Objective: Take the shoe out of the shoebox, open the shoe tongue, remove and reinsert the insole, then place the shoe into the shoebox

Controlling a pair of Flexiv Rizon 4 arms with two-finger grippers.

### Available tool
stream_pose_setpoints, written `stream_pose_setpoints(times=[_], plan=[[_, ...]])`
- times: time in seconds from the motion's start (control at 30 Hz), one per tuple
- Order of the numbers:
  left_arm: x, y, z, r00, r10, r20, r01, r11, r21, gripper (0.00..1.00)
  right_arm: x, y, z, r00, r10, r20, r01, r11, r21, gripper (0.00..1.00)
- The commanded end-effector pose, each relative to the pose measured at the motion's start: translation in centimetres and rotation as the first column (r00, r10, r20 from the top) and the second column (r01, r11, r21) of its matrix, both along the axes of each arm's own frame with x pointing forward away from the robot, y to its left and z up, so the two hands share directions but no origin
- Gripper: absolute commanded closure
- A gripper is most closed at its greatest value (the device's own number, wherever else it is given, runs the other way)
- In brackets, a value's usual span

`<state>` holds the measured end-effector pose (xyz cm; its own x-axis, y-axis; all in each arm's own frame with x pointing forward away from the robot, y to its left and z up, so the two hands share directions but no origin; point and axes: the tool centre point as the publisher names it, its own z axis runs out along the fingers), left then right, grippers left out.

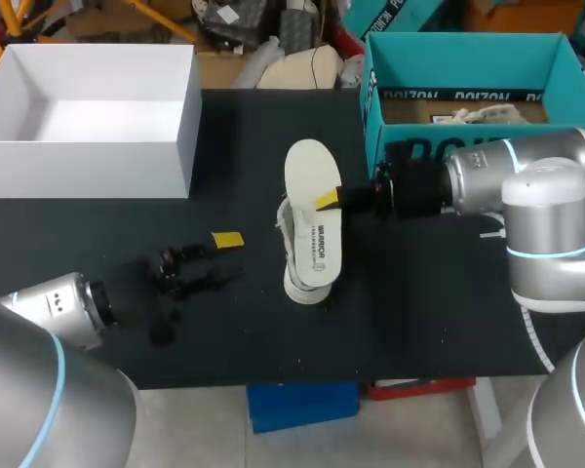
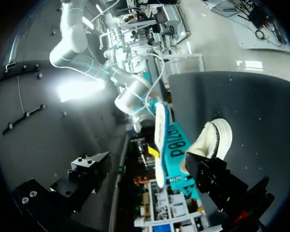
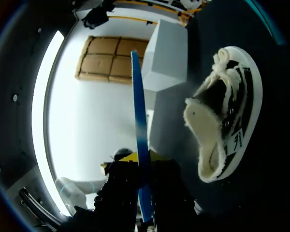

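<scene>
A white insole (image 1: 312,219) hangs over the middle of the black table, held flat, with my right gripper (image 1: 330,200) shut on its side. In the right wrist view the insole (image 3: 138,116) shows as a thin blue edge between the fingers. The white shoe (image 1: 291,255) lies on the mat just under and beside the insole, its opening (image 3: 203,140) facing the right gripper. My left gripper (image 1: 210,263) stands open and empty to the left of the shoe, high over the table. From the left wrist, the shoe (image 2: 211,139) and the insole (image 2: 158,137) lie ahead of the open fingers (image 2: 89,176).
The teal shoebox (image 1: 468,54) stands open at the back right, right behind the right arm. A white box (image 1: 88,146) stands at the back left. The table's front edge (image 1: 302,375) runs close below the shoe.
</scene>
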<state>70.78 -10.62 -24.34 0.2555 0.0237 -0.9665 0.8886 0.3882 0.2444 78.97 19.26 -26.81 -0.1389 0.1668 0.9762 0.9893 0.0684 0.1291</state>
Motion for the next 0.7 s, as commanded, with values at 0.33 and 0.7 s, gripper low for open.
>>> stream_pose_setpoints(times=[0.33, 0.7], plan=[[0.6, -1.0, -0.5, 0.998, -0.006, 0.069, -0.002, 0.993, 0.114, 0.0, 0.0, 0.1, 0.0, 1.0, -0.002, 0.0, 0.002, 1.0, -0.002, 1.0], [1.5, -0.5, -1.8, 0.991, -0.085, 0.1, 0.077, 0.994, 0.083, 0.0, 0.0, 0.1, 0.0, 1.0, -0.002, 0.0, 0.002, 1.0, -0.002, 1.0]])
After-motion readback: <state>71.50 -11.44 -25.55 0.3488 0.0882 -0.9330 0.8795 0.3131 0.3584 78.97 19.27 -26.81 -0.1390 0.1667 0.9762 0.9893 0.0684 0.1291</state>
